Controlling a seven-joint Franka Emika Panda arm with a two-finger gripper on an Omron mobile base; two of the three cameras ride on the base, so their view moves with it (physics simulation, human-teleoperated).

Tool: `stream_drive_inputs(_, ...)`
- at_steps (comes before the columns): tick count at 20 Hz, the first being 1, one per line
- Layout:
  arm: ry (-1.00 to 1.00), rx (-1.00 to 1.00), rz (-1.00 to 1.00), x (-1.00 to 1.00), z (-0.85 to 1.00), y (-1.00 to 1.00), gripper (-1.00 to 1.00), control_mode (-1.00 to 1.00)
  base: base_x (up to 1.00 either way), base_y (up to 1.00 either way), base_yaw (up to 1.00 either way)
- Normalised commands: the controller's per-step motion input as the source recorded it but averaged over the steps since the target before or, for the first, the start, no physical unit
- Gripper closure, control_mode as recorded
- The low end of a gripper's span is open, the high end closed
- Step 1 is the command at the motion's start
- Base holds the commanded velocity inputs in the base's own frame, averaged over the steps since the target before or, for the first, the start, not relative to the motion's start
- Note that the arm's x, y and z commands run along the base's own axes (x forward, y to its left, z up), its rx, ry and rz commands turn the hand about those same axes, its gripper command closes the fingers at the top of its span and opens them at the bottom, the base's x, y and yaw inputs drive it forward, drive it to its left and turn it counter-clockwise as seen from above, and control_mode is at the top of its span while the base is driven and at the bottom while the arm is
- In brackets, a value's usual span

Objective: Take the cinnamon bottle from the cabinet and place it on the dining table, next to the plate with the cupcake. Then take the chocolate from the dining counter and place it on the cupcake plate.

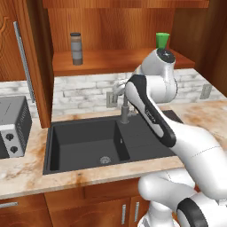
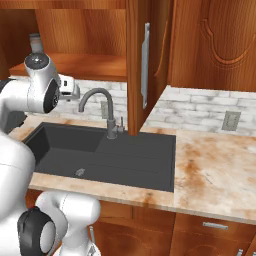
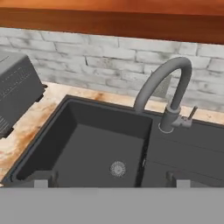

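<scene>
Cinnamon bottle (image 1: 76,48) stands on the cabinet shelf, upper left, well above the gripper (image 3: 109,180); fingers apart over the sink (image 3: 52,131); no readable label.

A rendered home kitchen: a dark grey recessed sink (image 1: 84,146) with a curved grey faucet (image 3: 168,89) sits in a mottled beige stone counter (image 2: 215,172), backed by whitewashed brick wall (image 1: 84,91), reddish wooden cabinets (image 2: 200,45), and a grey toaster oven (image 1: 13,126).
</scene>
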Motion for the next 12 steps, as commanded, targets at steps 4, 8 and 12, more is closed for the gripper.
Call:
stream_drive_inputs(4, 0.0, 0.14, 0.04, 0.21, 1.0, 0.75, -1.0, -1.0, 0.0, 0.0, 0.0)
stream_drive_inputs(8, -0.02, 0.06, 0.0, 0.35, 0.8, 0.53, -1.0, -1.0, 0.0, 0.0, 0.0)
stream_drive_inputs(12, -0.04, 0.0, -0.08, 0.64, 0.21, 0.32, -1.0, -1.0, 0.0, 0.0, 0.0)
